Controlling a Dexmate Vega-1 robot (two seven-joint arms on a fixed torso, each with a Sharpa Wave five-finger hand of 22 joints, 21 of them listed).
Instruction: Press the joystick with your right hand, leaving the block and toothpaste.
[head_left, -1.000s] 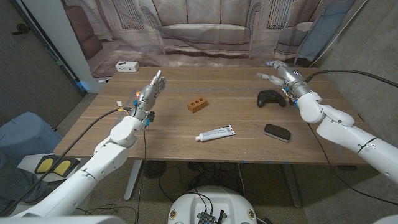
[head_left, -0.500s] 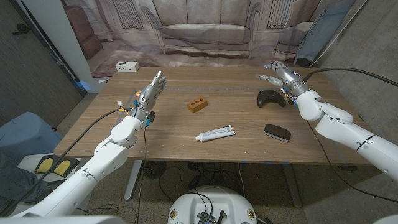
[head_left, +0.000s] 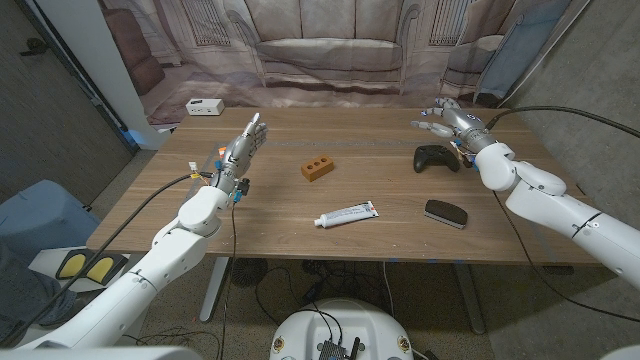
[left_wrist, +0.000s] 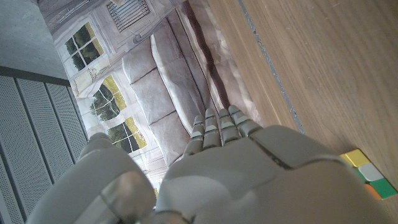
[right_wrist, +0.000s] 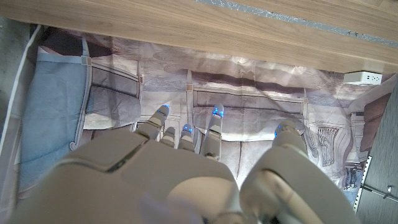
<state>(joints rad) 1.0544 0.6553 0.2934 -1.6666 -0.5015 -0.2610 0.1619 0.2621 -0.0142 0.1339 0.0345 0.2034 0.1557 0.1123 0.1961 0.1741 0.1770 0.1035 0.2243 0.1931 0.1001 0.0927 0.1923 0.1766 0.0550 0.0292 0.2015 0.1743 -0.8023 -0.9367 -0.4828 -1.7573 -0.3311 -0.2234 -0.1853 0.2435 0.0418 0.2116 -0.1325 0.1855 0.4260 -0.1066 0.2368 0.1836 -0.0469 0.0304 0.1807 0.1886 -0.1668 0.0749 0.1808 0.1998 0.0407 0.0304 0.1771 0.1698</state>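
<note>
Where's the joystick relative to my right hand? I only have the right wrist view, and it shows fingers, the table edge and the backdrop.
Observer: In the head view, the joystick lies on the table just nearer the robot than the right hand, apparently apart from it.
Operator: Is the hand holding anything?
Observer: No, its fingers are spread and empty.
Operator: Where are the things to avoid?
Observer: The block and toothpaste sit toward the table's middle, well to the joystick's left.
</note>
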